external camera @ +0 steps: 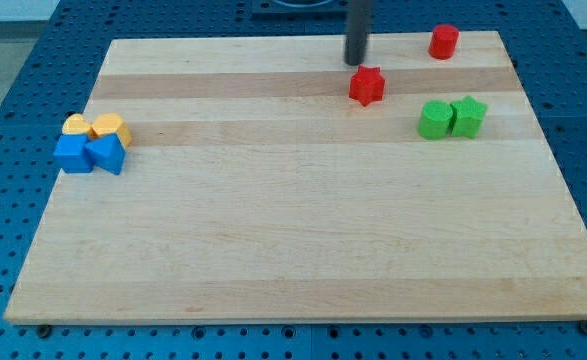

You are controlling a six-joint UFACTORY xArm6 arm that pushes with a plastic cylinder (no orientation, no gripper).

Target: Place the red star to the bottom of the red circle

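The red star point(367, 86) lies near the view's top, right of centre, on the wooden board point(303, 240). The red circle point(443, 42) stands at the view's top right, up and to the right of the star. My tip point(356, 63) comes down from the top edge as a dark rod and ends just above and slightly left of the red star, very close to it or touching it.
A green circle point(435, 120) and a green star point(468, 116) sit side by side below and right of the red star. At the view's left, two yellow blocks point(95, 127) touch a blue cube point(72, 155) and a blue triangle point(106, 154).
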